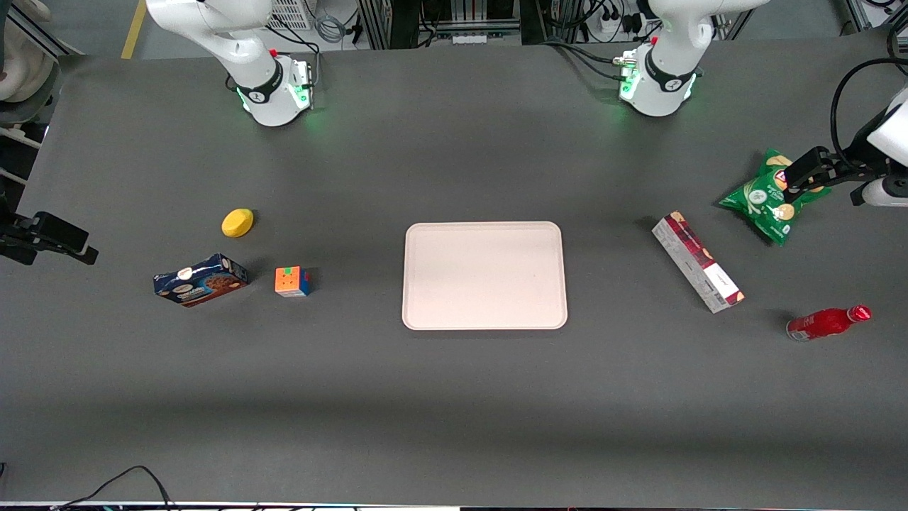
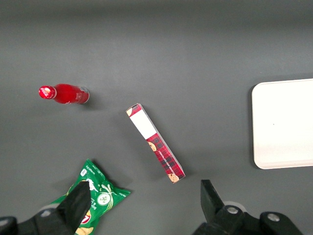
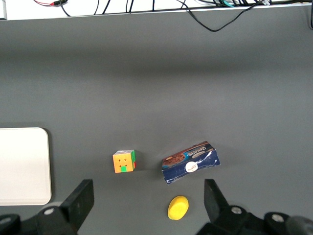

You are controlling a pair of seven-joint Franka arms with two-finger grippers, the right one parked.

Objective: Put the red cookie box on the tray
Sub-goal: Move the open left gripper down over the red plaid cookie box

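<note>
1. Looking down at the table, we see the tray lying flat in the middle with nothing on it.
2. We find the red cookie box lying on the table toward the working arm's end, well apart from the tray. From the left wrist camera we see the red cookie box lying at a slant, with its white label patch at the end near the red bottle and a corner of the tray off to one side.
3. We see the gripper up in the air over the green chip bag, at the working arm's end of the table. It is farther from the front camera than the box and does not touch it.
4. From the wrist camera we see its two black fingers spread wide apart, and they hold nothing. The green chip bag lies under one finger.
5. We see the red bottle lying on its side, nearer to the front camera than the box.
6. Toward the parked arm's end we see a blue cookie box, a colored cube beside it, and a yellow lemon-like thing a bit farther from the front camera.
</note>
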